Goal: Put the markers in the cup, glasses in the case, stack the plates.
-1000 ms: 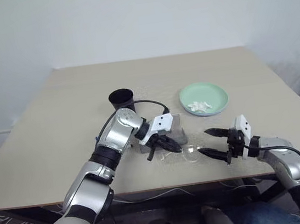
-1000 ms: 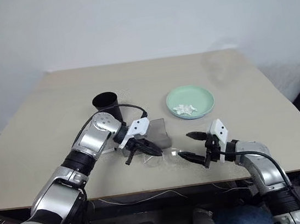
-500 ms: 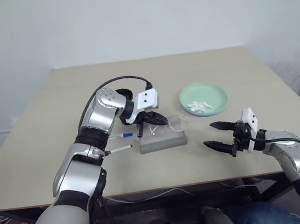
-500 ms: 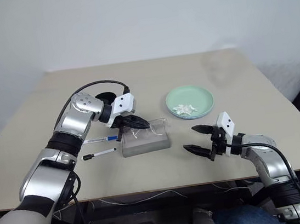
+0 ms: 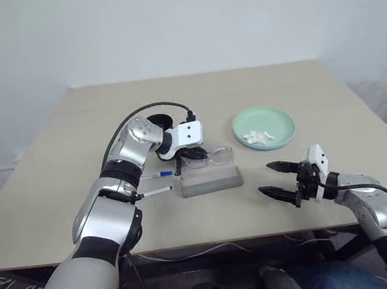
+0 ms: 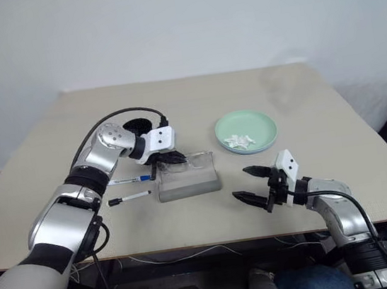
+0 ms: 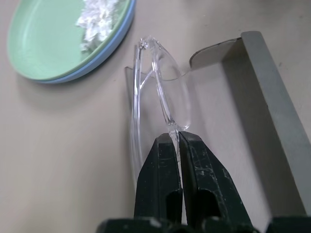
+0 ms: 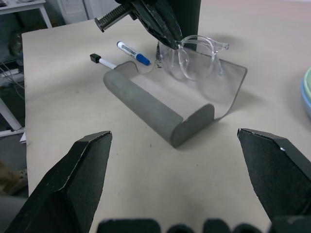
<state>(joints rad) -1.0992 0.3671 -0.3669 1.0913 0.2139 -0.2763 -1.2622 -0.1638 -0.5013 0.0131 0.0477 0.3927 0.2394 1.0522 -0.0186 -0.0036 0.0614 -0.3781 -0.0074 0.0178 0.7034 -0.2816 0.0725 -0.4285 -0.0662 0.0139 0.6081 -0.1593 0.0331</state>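
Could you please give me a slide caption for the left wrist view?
Left pincer shut on the glasses over the open case, stacked plates beyond.

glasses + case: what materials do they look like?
Glasses: clear, glossy plastic, probably; the table shows through frame and lenses. Case: matte grey, likely felt or soft leatherette; thin open flap, rounded edge, no shine. The left pincer pinches the glasses' frame.

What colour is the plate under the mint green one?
Light blue; its rim peeks out beneath the green plate, clearest in the left wrist view.
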